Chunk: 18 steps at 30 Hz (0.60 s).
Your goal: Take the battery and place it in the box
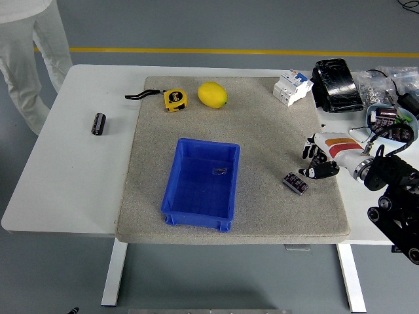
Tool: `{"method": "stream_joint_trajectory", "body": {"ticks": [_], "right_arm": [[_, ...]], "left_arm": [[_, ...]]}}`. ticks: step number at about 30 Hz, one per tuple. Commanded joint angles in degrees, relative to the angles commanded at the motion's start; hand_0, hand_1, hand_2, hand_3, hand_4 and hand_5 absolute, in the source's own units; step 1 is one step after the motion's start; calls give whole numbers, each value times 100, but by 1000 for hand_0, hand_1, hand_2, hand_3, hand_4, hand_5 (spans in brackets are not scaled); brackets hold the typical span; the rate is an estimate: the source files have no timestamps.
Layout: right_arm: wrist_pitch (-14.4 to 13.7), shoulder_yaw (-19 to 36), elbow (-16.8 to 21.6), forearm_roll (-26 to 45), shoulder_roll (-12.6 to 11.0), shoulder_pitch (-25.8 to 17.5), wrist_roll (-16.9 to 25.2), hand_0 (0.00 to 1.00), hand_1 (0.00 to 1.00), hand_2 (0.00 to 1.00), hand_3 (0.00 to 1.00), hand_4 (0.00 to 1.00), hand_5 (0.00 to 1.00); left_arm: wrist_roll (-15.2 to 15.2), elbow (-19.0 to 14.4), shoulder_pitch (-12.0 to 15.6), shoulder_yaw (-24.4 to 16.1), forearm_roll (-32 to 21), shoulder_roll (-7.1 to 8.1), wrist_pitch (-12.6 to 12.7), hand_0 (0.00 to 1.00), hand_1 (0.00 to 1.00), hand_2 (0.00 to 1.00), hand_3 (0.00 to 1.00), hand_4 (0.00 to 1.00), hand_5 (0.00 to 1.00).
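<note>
At the right edge of the frame, the right hand hovers over the grey mat, fingers curled downward and holding nothing, just right of the small dark battery lying on the mat. Left of the battery, at frame centre, sits the blue box.

On the grey mat we see a blue box at the centre, holding one small item. At its three o'clock lies a small dark battery, with our right hand just beside it, fingers curled downward, gripping nothing. At twelve o'clock sit a lemon and a yellow tape measure.
</note>
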Motion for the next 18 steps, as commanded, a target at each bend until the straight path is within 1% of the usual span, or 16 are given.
{"method": "stream_joint_trajectory", "body": {"ticks": [4,6,16,17,18], "right_arm": [[47,31,71,-34,-73,-33,5,486,493,510,494,875,323],[61,25,87,-34,-102,-53,15,469,490,510,491,879,326],[65,9,43,-22,-170,-139,21,467,487,509,491,880,327],[60,6,44,-18,-171,-141,22,442,463,487,477,869,325],[53,4,45,-15,-171,-142,24,442,463,487,477,869,325]], "left_arm": [[2,0,6,-2,-14,3,6,611,600,683,753,819,953],[4,0,5,0,-22,2,11,610,600,683,753,821,956],[-1,0,6,106,-143,10,13,610,600,683,753,819,956],[0,0,6,108,-143,11,13,609,600,680,753,817,957],[0,0,6,107,-140,10,13,609,600,680,753,817,957]]}}
